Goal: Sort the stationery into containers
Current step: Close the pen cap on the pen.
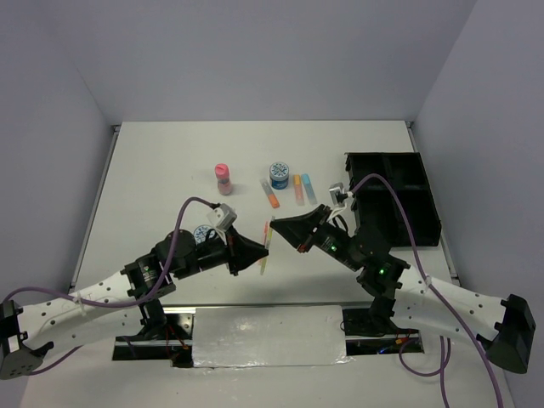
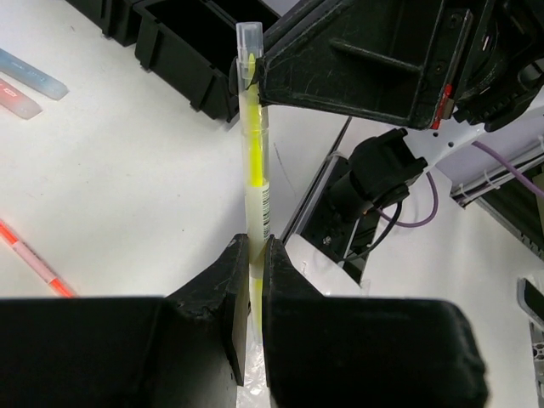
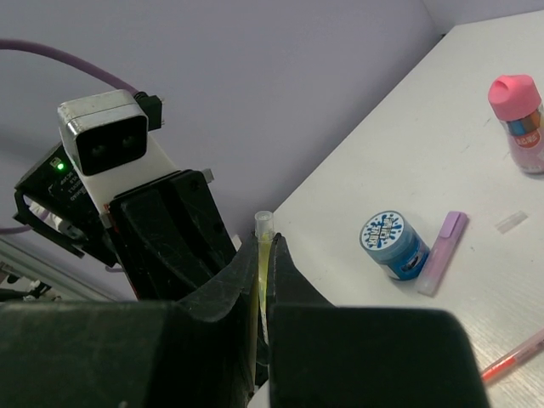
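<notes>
A thin yellow pen [image 1: 266,248] is held above the table by my left gripper. My left gripper [image 1: 260,257] is shut on its middle, which shows in the left wrist view [image 2: 253,246]. My right gripper [image 1: 277,228] is at its capped upper end, which shows in the right wrist view [image 3: 264,246]. The black organiser tray [image 1: 418,197] stands at the right. On the table lie a pink bottle [image 1: 223,178], a blue-white tub [image 1: 279,175], short orange markers [image 1: 271,196] and a blue marker [image 1: 309,187]. A second tub [image 3: 393,245], a purple marker [image 3: 443,252] and an orange pen [image 3: 510,361] lie under the arms.
A small clear cap [image 3: 512,222] lies near the purple marker. The table's left edge meets the grey wall in the right wrist view. The tray's near compartments [image 2: 178,38] show in the left wrist view behind the right gripper.
</notes>
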`<move>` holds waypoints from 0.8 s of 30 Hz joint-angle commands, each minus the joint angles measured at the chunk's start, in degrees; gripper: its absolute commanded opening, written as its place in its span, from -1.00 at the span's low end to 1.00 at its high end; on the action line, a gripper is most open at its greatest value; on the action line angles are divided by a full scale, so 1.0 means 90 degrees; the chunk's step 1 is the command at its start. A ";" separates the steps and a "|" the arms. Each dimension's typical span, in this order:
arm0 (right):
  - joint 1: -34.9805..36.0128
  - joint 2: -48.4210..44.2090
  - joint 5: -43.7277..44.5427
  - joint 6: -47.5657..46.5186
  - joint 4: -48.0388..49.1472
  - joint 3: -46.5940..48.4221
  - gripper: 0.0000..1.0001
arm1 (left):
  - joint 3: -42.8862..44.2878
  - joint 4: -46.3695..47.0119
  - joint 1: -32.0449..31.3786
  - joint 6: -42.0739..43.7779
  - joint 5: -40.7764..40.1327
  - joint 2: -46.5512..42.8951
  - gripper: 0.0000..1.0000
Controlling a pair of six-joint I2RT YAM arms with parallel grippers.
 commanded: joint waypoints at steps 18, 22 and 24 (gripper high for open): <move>0.0247 -0.1060 -0.0012 -0.0608 -0.2036 0.0812 0.56 | -0.0068 0.1489 0.0023 0.0202 -0.0290 -0.0075 -1.00; 0.0257 -0.0816 -0.0091 -0.0715 -0.1967 0.0998 0.48 | -0.0078 0.1655 0.0023 0.0153 -0.0124 0.0043 -1.00; 0.0257 -0.0689 -0.0052 -0.0755 -0.1948 0.1047 0.45 | -0.0087 0.1723 0.0033 0.0124 -0.0095 0.0072 -1.00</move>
